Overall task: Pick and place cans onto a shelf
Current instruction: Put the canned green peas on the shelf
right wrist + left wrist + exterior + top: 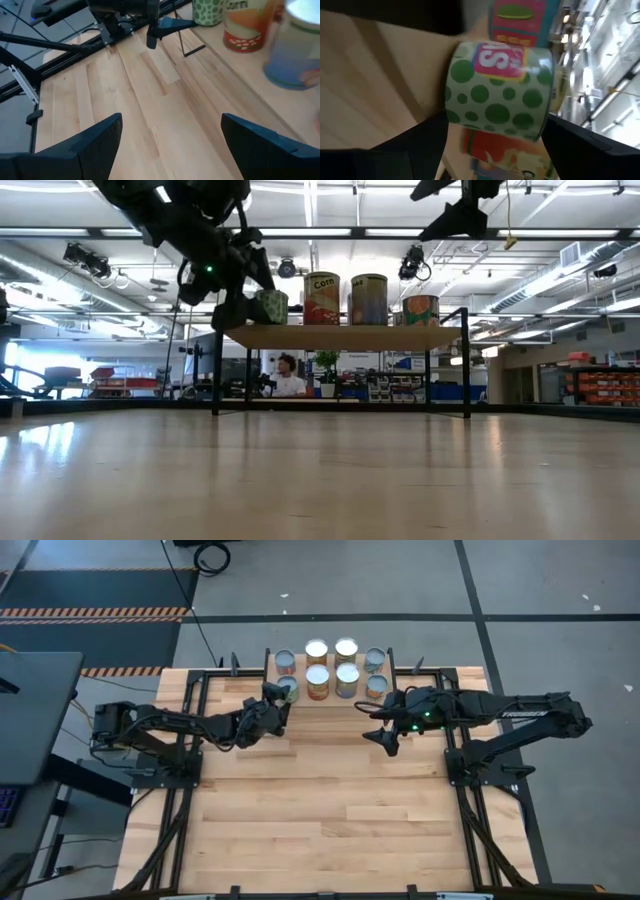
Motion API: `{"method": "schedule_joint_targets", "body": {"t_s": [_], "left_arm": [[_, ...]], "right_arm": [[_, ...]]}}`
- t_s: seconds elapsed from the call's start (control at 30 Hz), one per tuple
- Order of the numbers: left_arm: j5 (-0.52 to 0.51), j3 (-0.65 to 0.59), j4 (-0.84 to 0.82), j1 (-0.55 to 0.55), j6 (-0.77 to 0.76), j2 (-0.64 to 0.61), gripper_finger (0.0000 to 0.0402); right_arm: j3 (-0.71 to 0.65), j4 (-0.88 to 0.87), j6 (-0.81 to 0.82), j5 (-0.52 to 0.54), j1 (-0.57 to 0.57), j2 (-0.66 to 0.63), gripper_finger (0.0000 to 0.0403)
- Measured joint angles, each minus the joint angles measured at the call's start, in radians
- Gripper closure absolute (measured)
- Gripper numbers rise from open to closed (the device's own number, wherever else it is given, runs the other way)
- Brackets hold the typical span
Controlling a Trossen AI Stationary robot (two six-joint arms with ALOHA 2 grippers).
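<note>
The shelf (345, 336) stands at the table's far edge, with several cans upright on it in two rows (331, 665). A green polka-dot can (497, 90) stands on its base at the shelf's near left corner (289, 688). My left gripper (276, 700) is open and rolled on its side. Its fingers sit just short of this can, one level with the can's top, one level with the shelf board; no touch shows. My right gripper (386, 737) is open and empty above the table, near the shelf's right end.
The arms' black frames (190, 740) run along the table's left and right sides. The wide wooden tabletop (320, 810) lies in front of the shelf. A person (288, 377) sits in the room beyond the table.
</note>
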Motion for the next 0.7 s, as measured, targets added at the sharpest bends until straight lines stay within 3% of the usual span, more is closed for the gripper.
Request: {"method": "schedule_joint_targets", "body": {"t_s": [0.13, 0.4, 0.57, 0.7], "left_arm": [[0.041, 0.0, -0.023, 0.0, -0.002, -0.028, 0.0088], [0.05, 0.0, -0.231, -0.001, -0.01, -0.14, 0.0088], [0.064, 0.0, -0.139, -0.007, 0.146, -0.174, 0.0088], [0.156, 0.016, -0.082, 0.007, 0.309, -0.186, 0.0089]], "right_arm": [[0.0, 0.002, 0.005, -0.002, 0.008, 0.033, 0.0055], [0.0, 0.004, 0.007, -0.003, 0.011, 0.051, 0.0055], [0.0, 0.006, 0.005, -0.004, 0.011, 0.05, 0.0055], [0.0, 0.006, 0.004, -0.004, 0.011, 0.05, 0.0055]]}}
